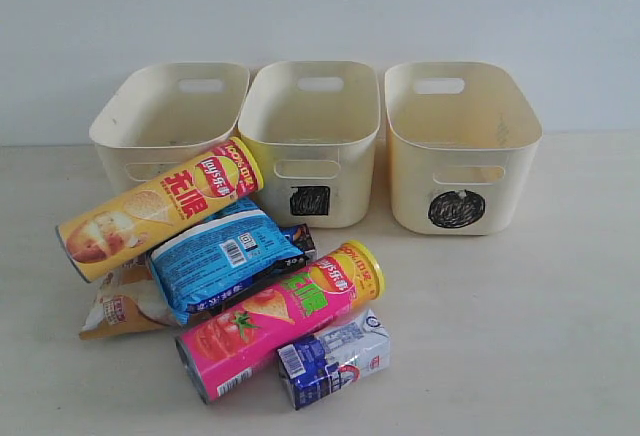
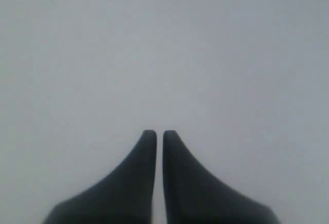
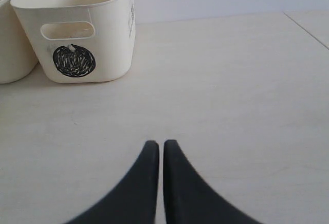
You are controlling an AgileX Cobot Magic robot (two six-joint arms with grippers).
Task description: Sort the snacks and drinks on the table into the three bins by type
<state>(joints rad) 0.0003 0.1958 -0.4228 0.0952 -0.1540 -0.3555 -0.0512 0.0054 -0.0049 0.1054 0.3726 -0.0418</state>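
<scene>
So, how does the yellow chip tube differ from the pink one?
The yellow tube shows a potato picture; the pink tube shows a tomato. The yellow tube lies close in front of the bins; the pink tube lies nearer the camera, beside the blue-and-white carton. Both lie on their sides, slanted the same way.

Dark carton [image 1: 303, 240] mostly behind blue packet [image 1: 222, 258]

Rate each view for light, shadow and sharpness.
Exterior view: soft, even light, only faint shadows under the pink chip tube, print legible. Left wrist view: blank grey, the left gripper blurred at its edges. Right wrist view: the circle-marked bin fairly sharp, the right gripper soft-edged, no glare.
</scene>
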